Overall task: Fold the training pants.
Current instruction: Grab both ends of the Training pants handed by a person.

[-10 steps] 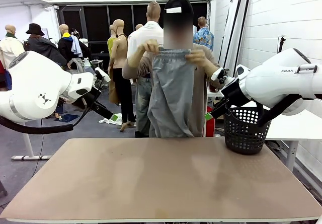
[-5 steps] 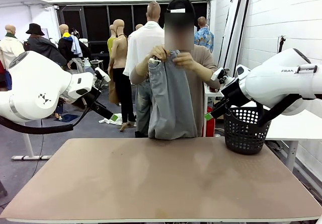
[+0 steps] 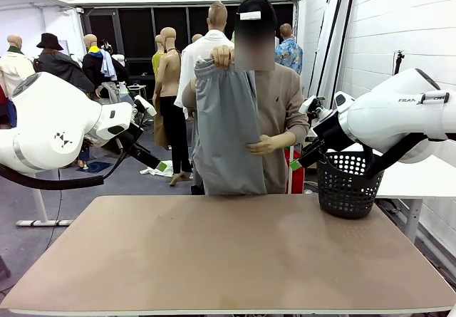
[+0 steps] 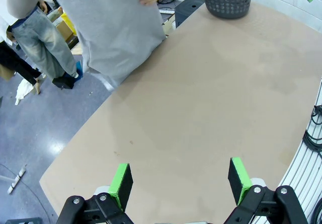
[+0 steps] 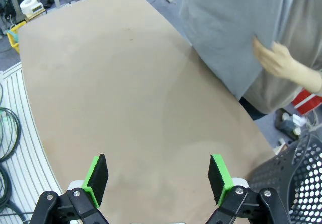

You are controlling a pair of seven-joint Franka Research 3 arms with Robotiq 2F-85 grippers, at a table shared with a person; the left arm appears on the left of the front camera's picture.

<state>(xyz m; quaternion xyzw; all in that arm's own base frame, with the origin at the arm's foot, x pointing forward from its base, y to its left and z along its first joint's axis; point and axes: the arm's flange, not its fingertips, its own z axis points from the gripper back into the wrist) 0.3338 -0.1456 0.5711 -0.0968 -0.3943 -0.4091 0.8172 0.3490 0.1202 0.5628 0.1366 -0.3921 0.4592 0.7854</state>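
Black basket (image 3: pixel 347 189) on table (image 3: pixel 228 260) corner; person (image 3: pixel 281 103) holds training pants (image 3: pixel 226 132) aloft.

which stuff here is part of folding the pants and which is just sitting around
Job:
- pants, held up by the person at the far side
- table, where they would be folded
- left gripper and right gripper, both open

Lying about:
- basket on the table's far right corner

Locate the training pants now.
In the front view, the training pants hang from the person's raised hand beyond the table's far edge, left of the basket.
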